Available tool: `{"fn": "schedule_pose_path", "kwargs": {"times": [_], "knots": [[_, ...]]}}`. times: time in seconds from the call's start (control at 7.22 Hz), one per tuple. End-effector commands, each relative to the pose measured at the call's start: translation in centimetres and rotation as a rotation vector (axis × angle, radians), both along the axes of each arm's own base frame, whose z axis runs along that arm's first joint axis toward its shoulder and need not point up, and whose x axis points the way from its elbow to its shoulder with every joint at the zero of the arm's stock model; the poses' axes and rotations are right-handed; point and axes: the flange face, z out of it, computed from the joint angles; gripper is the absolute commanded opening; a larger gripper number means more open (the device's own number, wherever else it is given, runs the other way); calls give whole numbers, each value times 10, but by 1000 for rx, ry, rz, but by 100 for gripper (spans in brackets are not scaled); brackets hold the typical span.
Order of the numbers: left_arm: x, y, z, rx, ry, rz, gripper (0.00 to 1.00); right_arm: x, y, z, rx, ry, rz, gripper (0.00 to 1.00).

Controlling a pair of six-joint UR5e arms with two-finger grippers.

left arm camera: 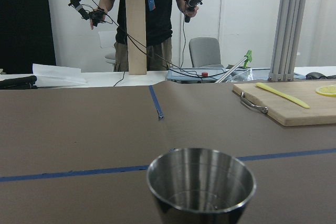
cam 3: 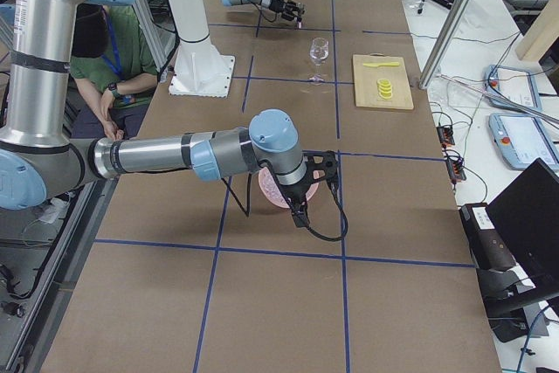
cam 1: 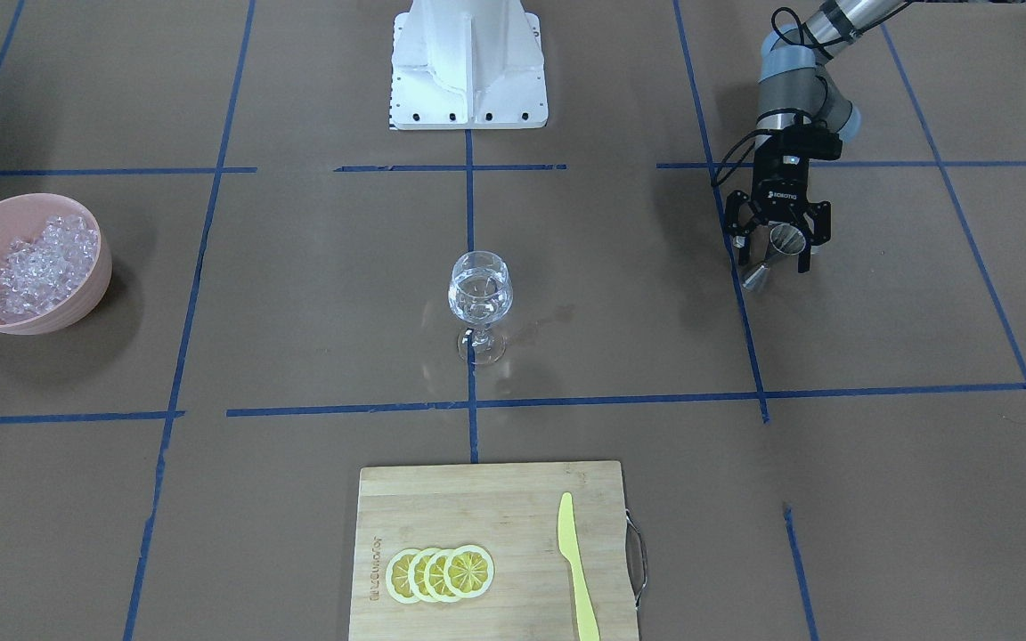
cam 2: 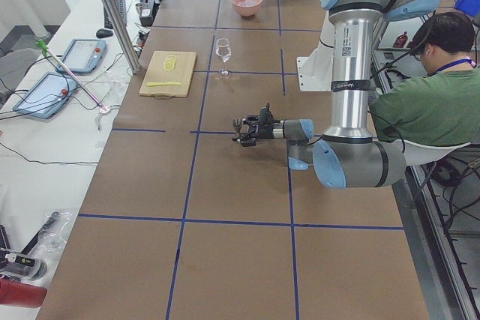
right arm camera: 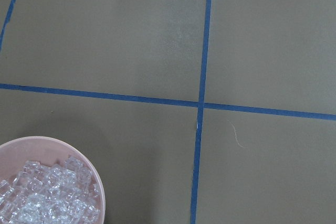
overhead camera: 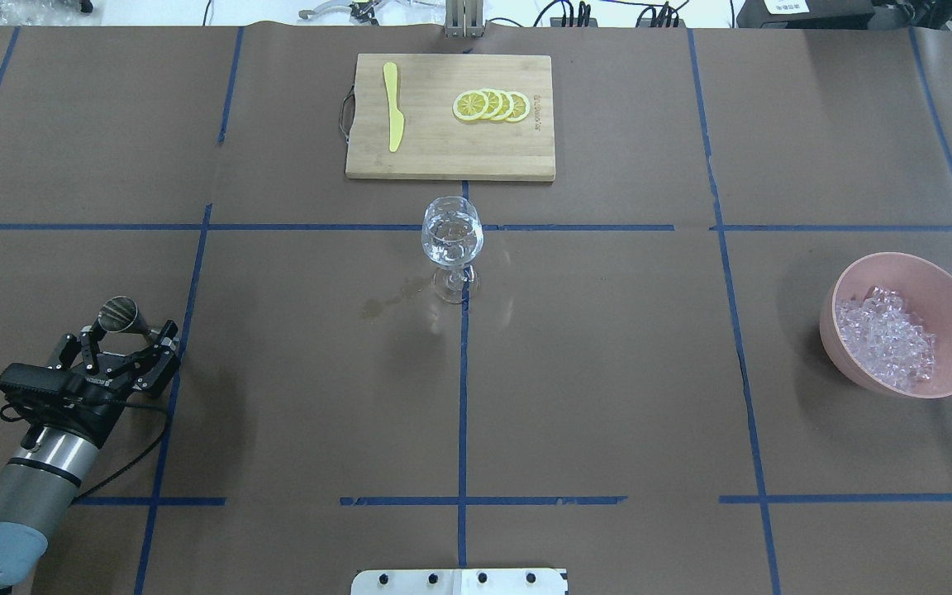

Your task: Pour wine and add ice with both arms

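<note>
**Inspector:** Brown paper covers the table (overhead camera: 608, 372), marked into squares by blue tape lines (overhead camera: 464, 397). A damp stain (overhead camera: 373, 308) lies near the foot of the wine glass.

**Clerk:** Containers?

**Inspector:** Wine glass (cam 1: 479, 303) upright at the table's centre, standing on a tape line, with clear contents in the bowl; I cannot separate the wine from any ice there. Pink bowl (overhead camera: 906, 324) toward the robot's right, holding a heap of the ice (overhead camera: 889, 337), clear small chunks. Steel jigger (cam 1: 771, 252), a double cone, standing upright at the table's left side; its upper cup looks nearly empty in the left wrist view.

**Clerk:** Grippers?

**Inspector:** Left gripper (cam 1: 778, 240) has its fingers opening around the jigger's waist, well apart from the glass. Right gripper (cam 3: 307, 191) hangs over the pink bowl; its fingers are apart.

**Clerk:** Other items?

**Inspector:** Wooden cutting board (overhead camera: 449, 153) beyond the glass, bearing four overlapping lemon slices (overhead camera: 492, 105) and a yellow knife (overhead camera: 393, 106). White pedestal (cam 1: 468, 67) at the robot's edge. One person (cam 2: 435, 103) sits behind the robot; another stands across the table.
</note>
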Motion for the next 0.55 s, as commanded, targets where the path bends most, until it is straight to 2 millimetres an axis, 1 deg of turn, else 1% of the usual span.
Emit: {"fn": "schedule_pose_path", "kwargs": {"times": [0.0,0.14,0.28,0.42], "knots": [[-18,1,-16,7,35,-6,100,0,0,-1,0,0,1,100],[-39,5,-28,15,41,-5,100,0,0,-1,0,0,1,100],[-50,6,-45,37,65,-1,100,0,0,-1,-1,-1,2,100],[-58,7,-54,77,67,2,100,0,-1,0,-2,-1,3,100]]}}
